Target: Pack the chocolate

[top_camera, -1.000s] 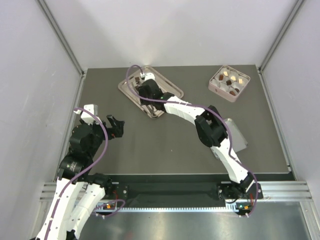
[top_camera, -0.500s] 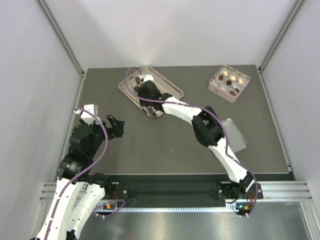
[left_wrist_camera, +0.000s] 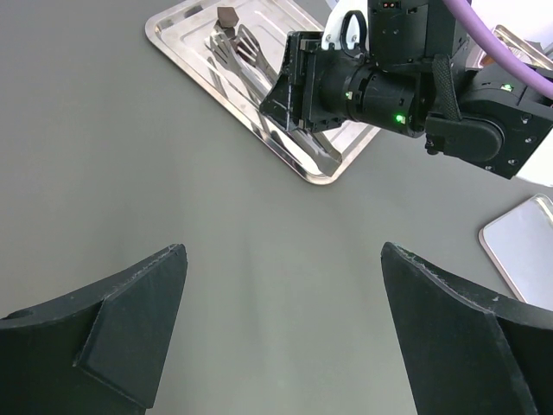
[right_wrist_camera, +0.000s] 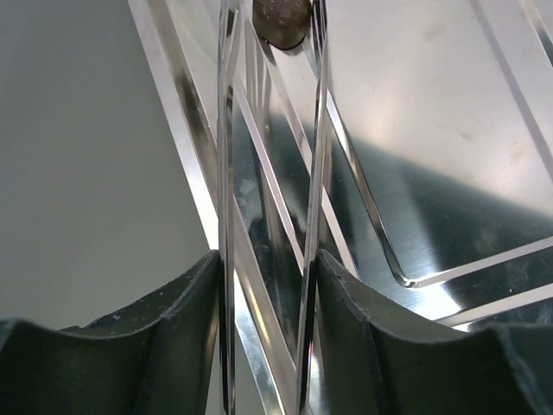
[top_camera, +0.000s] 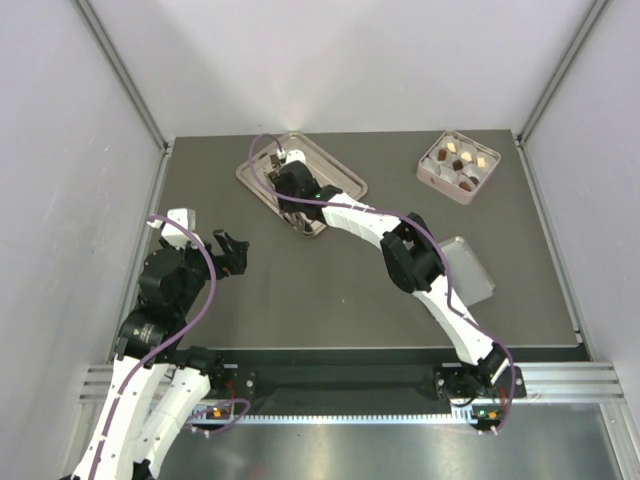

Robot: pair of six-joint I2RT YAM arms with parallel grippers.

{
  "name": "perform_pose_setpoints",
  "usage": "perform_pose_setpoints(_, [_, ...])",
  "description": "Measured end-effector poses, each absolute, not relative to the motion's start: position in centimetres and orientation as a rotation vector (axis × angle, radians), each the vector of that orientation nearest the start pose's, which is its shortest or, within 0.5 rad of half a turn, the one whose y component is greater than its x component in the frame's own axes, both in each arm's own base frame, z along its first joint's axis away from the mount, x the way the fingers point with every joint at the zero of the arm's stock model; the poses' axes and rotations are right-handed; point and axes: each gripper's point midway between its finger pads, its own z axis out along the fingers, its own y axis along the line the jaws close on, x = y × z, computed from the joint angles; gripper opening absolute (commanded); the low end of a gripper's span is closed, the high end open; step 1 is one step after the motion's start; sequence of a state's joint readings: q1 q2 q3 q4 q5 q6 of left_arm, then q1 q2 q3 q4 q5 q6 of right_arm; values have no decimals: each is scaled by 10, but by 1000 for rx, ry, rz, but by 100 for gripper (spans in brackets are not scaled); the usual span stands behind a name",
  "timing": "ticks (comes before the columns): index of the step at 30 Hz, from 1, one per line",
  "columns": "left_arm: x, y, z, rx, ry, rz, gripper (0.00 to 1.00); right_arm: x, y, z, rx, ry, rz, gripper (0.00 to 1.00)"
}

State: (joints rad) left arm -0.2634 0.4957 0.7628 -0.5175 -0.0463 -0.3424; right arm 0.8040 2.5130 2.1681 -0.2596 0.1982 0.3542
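Observation:
On the steel tray (top_camera: 345, 180) at the back left lies one dark brown chocolate (right_wrist_camera: 281, 19), also seen in the left wrist view (left_wrist_camera: 227, 15). My right gripper (right_wrist_camera: 268, 258) is shut on a pair of metal tongs (right_wrist_camera: 315, 164). The tongs' two tips stand on either side of that chocolate. From above, the right gripper (top_camera: 290, 185) hangs low over the tray. My left gripper (left_wrist_camera: 283, 251) is open over bare table at the left, holding nothing. Several more chocolate pieces, dark and pale, sit in the pink box (top_camera: 458, 166) at the back right.
A flat metal lid (top_camera: 468, 270) lies on the table to the right of the right arm's elbow. The right arm stretches diagonally across the middle of the table. Grey walls close in the table on three sides.
The right arm has come down a little over the tray, carrying the tongs with it. The left arm has not moved.

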Motion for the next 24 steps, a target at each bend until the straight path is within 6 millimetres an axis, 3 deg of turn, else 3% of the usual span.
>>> perform_pose_setpoints(17, [231,-68,262,-108,1835,-386,99,477,449,68,-406,2171,341,34])
perform_pose_setpoints(24, [231,-68,262,-112,1833,-384,99,462,420,105,-427,2162,310,33])
